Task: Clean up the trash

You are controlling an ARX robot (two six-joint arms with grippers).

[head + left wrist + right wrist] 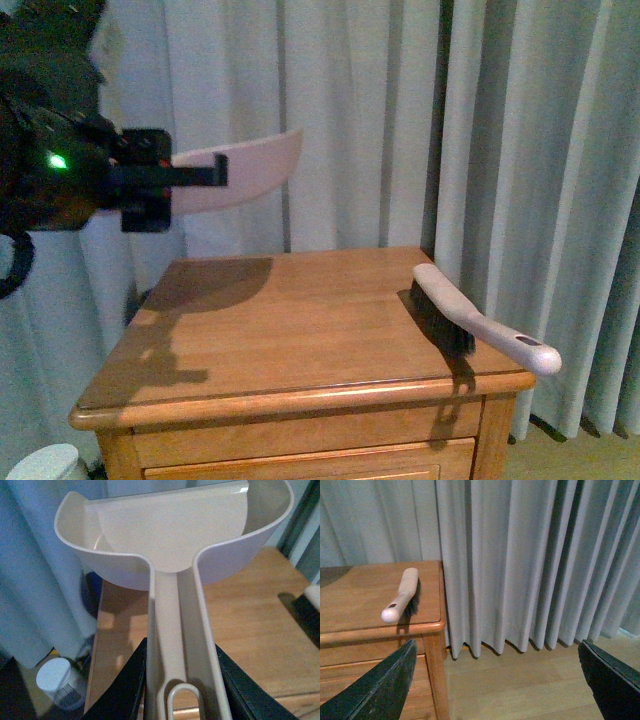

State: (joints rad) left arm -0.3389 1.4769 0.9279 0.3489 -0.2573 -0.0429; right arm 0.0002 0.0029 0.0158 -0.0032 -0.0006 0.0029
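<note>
My left gripper (160, 185) is shut on the handle of a beige dustpan (245, 170) and holds it in the air above the wooden cabinet's back left corner. In the left wrist view the dustpan (175, 535) looks empty and its handle sits between the black fingers (127, 690). A hand brush (470, 320) with black bristles and a pale handle lies on the cabinet's right edge; it also shows in the right wrist view (402, 597). My right gripper (500, 680) is open and empty over the floor to the right of the cabinet. No crumpled white paper wad shows in any view.
The wooden cabinet (290, 330) has a drawer front below its top. Grey curtains (400, 110) hang behind and to the right. A white round container (60, 682) stands on the floor left of the cabinet. Wood floor (520, 680) lies to the right.
</note>
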